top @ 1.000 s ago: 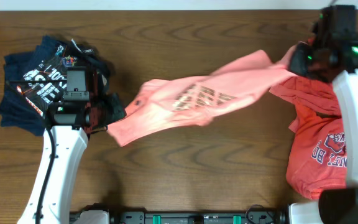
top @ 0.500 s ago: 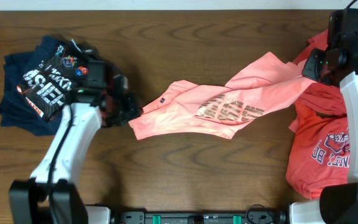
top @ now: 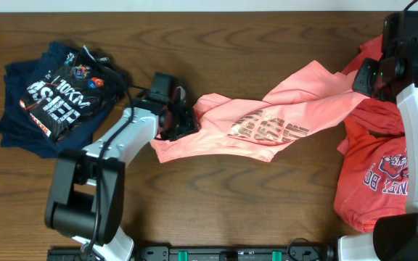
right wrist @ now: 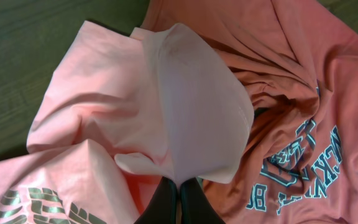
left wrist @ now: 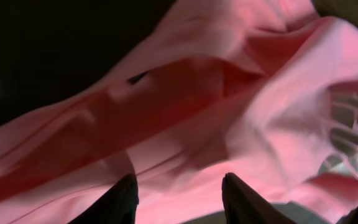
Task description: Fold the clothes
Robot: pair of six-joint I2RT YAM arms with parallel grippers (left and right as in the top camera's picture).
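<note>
Overhead, the salmon-pink shirt (top: pixel 267 123) lies strung across the middle of the table (top: pixel 216 210), its long axis running from about 8 o'clock up to 2 o'clock, with the dark lettering near the centre; it is bunched and twisted, so I cannot tell which end is collar and which is hem. My right gripper (top: pixel 366 78) is pinched tight on the 2 o'clock end, holding that end lifted above the coral-red shirt (top: pixel 376 174) at 4 o'clock. My left gripper (top: pixel 178 122) sits at the 8 o'clock end with its fingers partway apart; cloth lies just beyond them, but I hold none of it. I judge this as the spreading step, ahead of any fold. Next I need a fresh grip with the left on a clean edge, then both ends drawn apart to flatten the shirt, clear of the navy pile (top: pixel 49 101) at 10 o'clock.
</note>
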